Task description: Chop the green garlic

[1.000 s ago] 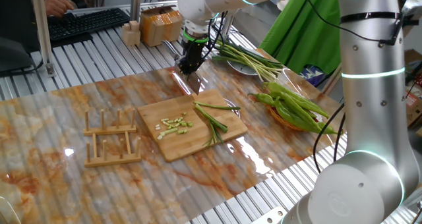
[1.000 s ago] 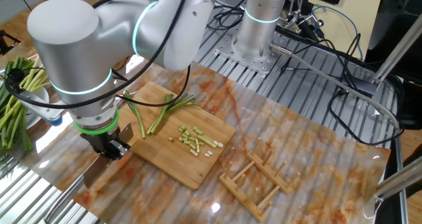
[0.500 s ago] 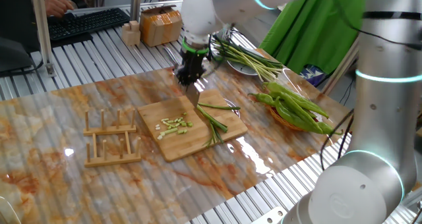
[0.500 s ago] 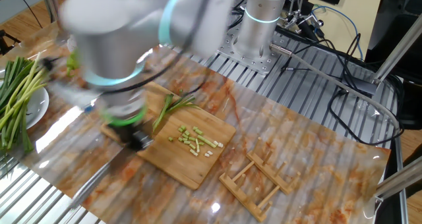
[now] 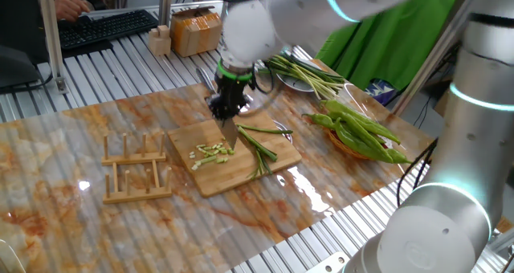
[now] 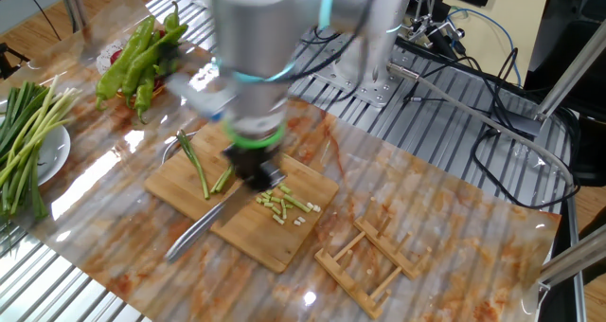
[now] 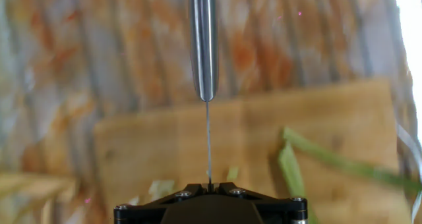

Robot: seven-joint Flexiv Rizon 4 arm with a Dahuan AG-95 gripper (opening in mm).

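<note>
Steel knife (image 6: 204,229) clamped in shut gripper (image 5: 224,112), poised over bamboo board (image 5: 210,179). Green garlic (image 5: 259,147) lying there, partly cut. Positioning step; next, lining blade across uncut stalks, pressing down.

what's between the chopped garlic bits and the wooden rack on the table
In the other fixed view, between the cut green garlic bits and the wooden rack lie only a bare strip of cutting board and bare marbled tabletop.
</note>
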